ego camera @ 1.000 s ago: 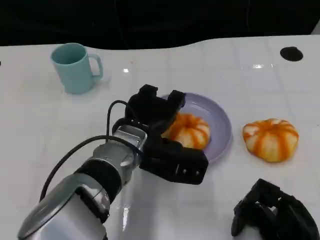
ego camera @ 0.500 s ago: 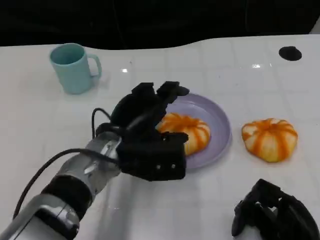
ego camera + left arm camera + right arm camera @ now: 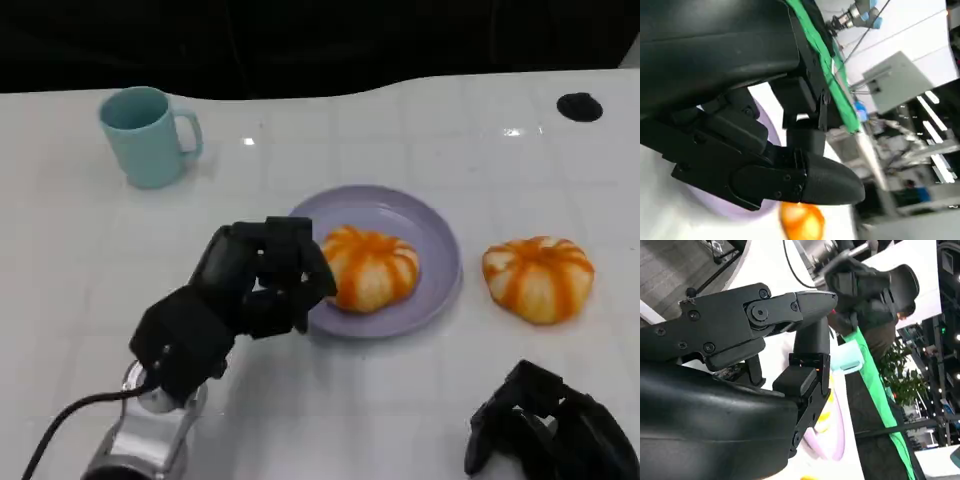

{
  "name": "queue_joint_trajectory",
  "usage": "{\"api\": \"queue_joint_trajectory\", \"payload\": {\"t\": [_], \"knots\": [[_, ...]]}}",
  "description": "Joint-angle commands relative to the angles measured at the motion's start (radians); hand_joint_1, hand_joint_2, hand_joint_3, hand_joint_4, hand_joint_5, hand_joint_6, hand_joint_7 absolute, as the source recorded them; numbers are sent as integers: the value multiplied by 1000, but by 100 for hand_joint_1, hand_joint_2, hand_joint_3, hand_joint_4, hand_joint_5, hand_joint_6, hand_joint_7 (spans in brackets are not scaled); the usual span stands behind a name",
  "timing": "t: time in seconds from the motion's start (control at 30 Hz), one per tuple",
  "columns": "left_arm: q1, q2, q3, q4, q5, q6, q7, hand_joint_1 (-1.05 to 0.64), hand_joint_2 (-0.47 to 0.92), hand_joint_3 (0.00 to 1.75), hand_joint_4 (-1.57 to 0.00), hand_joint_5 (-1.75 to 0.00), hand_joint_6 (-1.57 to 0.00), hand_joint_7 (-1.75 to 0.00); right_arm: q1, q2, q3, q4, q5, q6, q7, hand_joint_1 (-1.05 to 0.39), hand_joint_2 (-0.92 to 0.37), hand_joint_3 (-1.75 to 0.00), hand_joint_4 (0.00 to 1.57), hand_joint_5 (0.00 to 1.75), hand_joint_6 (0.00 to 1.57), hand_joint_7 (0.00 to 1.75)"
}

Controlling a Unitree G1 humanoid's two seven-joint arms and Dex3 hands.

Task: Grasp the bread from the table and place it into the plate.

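White tabletop [image 3: 80, 260], two orange-striped buns, one lavender plate [image 3: 440, 250], one teal mug [image 3: 145, 135].

You see one bread [image 3: 372, 267] lying flat in the plate, round, ridged, no clear long axis; a second bun [image 3: 538, 277] sits just right of it. Your left hand [image 3: 240, 295] hovers beside the plate, fingers curled on nothing; your right hand [image 3: 550, 430] rests curled, empty.

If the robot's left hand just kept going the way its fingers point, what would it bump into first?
Hard to say: the left hand hangs by the near left rim of the purple plate, raised clear of it, but the tilt of its fingers is hard to judge, so I can't tell whether they'd meet the bread or pass above it.
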Motion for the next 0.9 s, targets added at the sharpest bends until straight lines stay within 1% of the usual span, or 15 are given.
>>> {"api": "queue_joint_trajectory", "payload": {"t": [0.03, 0.07, 0.17, 0.2, 0.23, 0.37, 0.5, 0.57, 0.67, 0.77, 0.9], "knots": [[119, 1, 44, -147, -157, 101, -169, -105, 92, 28, -149, -118, -141, -97, 16, -11, -5, -15, 13, 21, -5, -59, -92, -18, 72, 156, 71, 121], [146, -1, 52, -182, -194, 131, -207, -105, 92, 25, -150, -114, -143, -94, 16, -11, -5, -15, 12, 19, -5, -59, -92, -18, 72, 156, 71, 121], [224, -7, 70, -297, -322, 285, -322, -105, 92, 12, -156, -99, -153, -72, 17, -13, -4, -19, 4, 16, -12, -58, -92, -19, 71, 157, 71, 121], [245, -10, 74, -326, -354, 329, -351, -105, 91, 8, -157, -95, -156, -67, 17, -14, -5, -20, 5, 18, -13, -58, -92, -19, 71, 157, 71, 121], [266, -15, 78, -354, -383, 376, -373, -105, 90, 6, -157, -94, -156, -65, 15, -13, -6, -19, 9, 21, -10, -58, -92, -19, 71, 157, 71, 121], [330, -37, 91, -408, -432, 450, -450, -105, 87, 3, -157, -91, -157, -63, 10, -12, -10, -9, 18, 22, 0, -59, -92, -19, 71, 156, 70, 120], [386, -55, 104, -426, -479, 515, -533, -105, 82, 0, -157, -83, -157, -56, 21, -8, -6, -27, 7, 24, -22, -59, -92, -18, 71, 155, 72, 115], [402, -62, 111, -434, -482, 529, -550, -105, 81, 0, -157, -82, -157, -54, 25, -7, -4, -31, 7, 22, -24, -59, -92, -18, 71, 155, 73, 115], [440, -73, 112, -452, -499, 593, -567, -105, 77, 0, -157, -81, -157, -54, 30, -9, -4, -41, 3, 21, -34, -60, -92, -18, 70, 155, 72, 115], [465, -83, 118, -466, -499, 646, -563, -105, 75, 0, -157, -84, -157, -58, 29, -8, -6, -39, 8, 19, -32, -60, -92, -18, 70, 155, 72, 115], [469, -92, 131, -464, -497, 671, -577, -105, 74, 0, -157, -86, -157, -61, 21, -9, -10, -25, 16, 16, -20, -61, -92, -18, 71, 156, 72, 115]]}}
